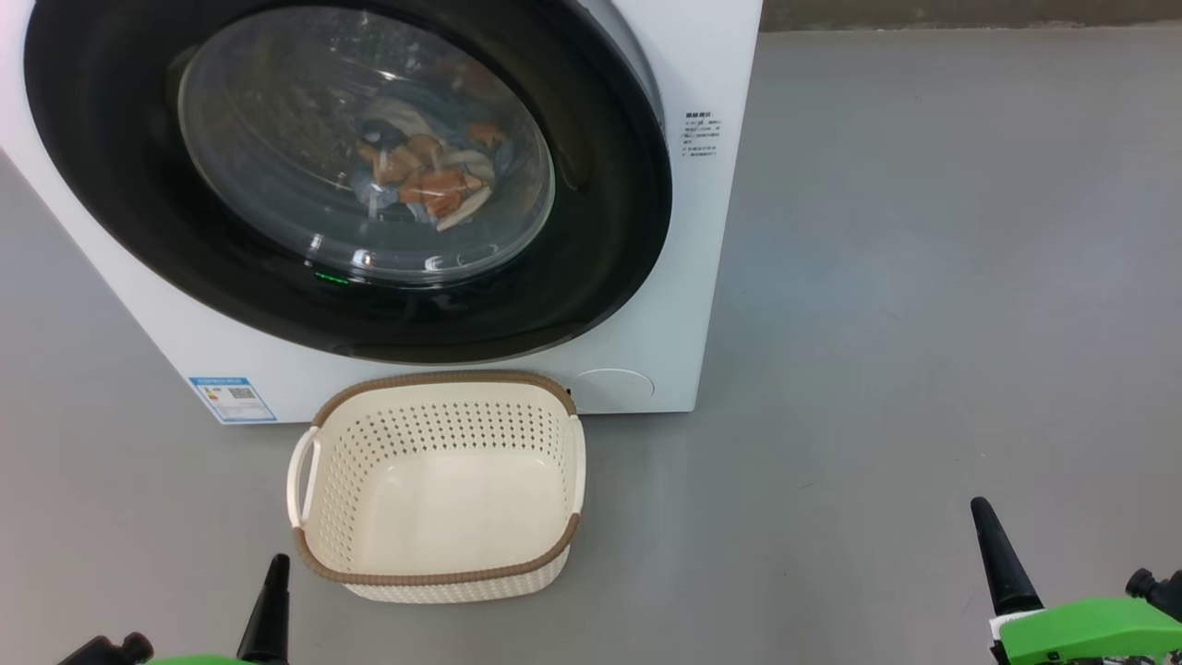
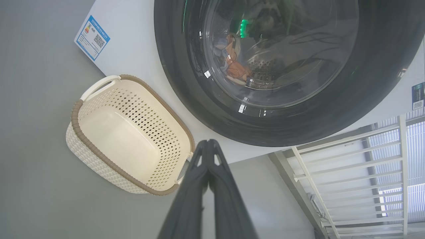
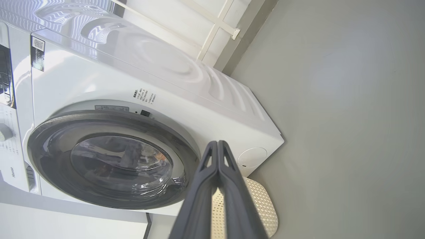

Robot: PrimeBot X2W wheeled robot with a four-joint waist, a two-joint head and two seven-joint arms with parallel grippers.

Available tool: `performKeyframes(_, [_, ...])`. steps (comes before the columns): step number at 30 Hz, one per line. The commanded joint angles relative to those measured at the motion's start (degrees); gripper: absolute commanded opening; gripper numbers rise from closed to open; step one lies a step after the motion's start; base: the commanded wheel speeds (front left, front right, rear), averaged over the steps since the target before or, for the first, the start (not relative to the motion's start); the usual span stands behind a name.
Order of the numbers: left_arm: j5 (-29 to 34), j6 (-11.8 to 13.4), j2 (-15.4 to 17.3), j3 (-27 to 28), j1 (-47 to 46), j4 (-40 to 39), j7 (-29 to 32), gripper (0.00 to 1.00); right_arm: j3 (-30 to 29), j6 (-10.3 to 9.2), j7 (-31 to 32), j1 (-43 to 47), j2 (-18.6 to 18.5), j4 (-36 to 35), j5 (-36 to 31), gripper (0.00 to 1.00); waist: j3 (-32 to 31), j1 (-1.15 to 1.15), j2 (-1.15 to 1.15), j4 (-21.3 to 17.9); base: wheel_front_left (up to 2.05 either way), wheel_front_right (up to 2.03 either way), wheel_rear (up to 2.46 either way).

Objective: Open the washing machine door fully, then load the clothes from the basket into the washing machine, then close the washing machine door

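Quick headcount: one washing machine (image 1: 702, 185), one washing machine door (image 1: 600, 231), and one basket (image 1: 443, 577) at the door's 6 o'clock with two white handles (image 1: 300, 476). One blue label sticker (image 1: 232, 399) at the door's 7 o'clock. One heap of clothes (image 1: 429, 180) behind that door, can't tell how many pieces. Two end effectors: left end effector (image 1: 275, 591) at 7 o'clock, right end effector (image 1: 993, 545) at 5.

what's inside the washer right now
Through the slightly open door, the clothes lie in the drum, blue with orange and cream patches. The door's black rim hides the drum's edges.
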Motion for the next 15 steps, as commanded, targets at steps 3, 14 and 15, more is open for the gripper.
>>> performKeyframes(3, [-3.15,-0.12,1.24,1.85,-2.95,-1.00,0.92,0.00,0.00,0.06,0.75,-2.48,0.05,-1.81,2.48,0.00,-0.18,0.00,0.00,0.02,0.00,0.00,0.00])
performKeyframes(14, [-9.88,-0.13,1.23,2.67,-3.61,-0.83,2.76,0.00,-0.71,0.07,2.63,-2.89,0.98,-2.19,7.77,0.00,-0.72,0.00,0.00,0.07,0.00,0.00,0.00])
performKeyframes(15, [-10.47,-0.13,1.23,2.74,-3.66,-0.81,2.93,0.00,-0.77,0.07,2.80,-2.93,1.06,-2.22,8.23,0.00,-0.77,0.00,0.00,0.07,0.00,0.00,0.00])
